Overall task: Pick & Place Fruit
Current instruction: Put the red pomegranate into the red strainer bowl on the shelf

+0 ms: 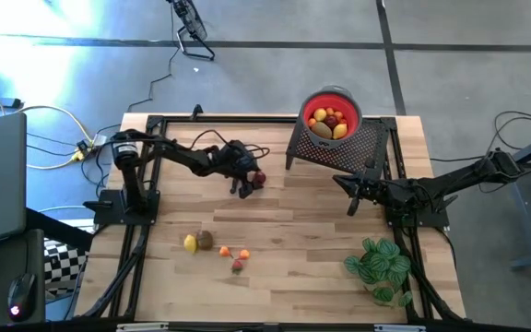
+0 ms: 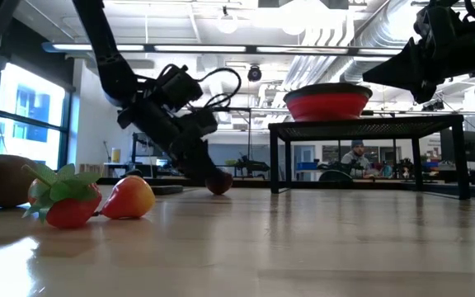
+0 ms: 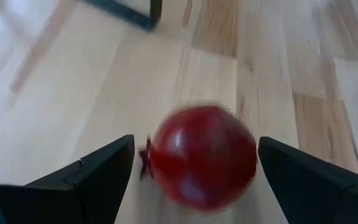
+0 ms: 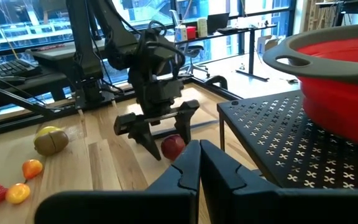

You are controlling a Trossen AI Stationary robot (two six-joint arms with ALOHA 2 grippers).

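A dark red round fruit (image 3: 204, 155) rests on the wooden table (image 1: 321, 277), left of centre toward the far side. My left gripper (image 3: 196, 142) is open and slants down at it, one finger on each side of the fruit (image 4: 173, 146), with a sliver of table showing between each finger and the fruit. My right gripper (image 4: 199, 149) is shut on nothing and hovers level at the right, beside the stand. A yellow fruit (image 1: 190, 243), a brown one (image 1: 205, 240), two small orange ones (image 1: 226, 251) and a strawberry (image 1: 237, 266) lie near the left front.
A red bowl (image 1: 350, 100) holding several fruit sits on a black perforated stand (image 1: 358, 148) at the far right. A green leafy plant (image 1: 381, 267) lies at the near right. Bare table lies between the left gripper and the stand.
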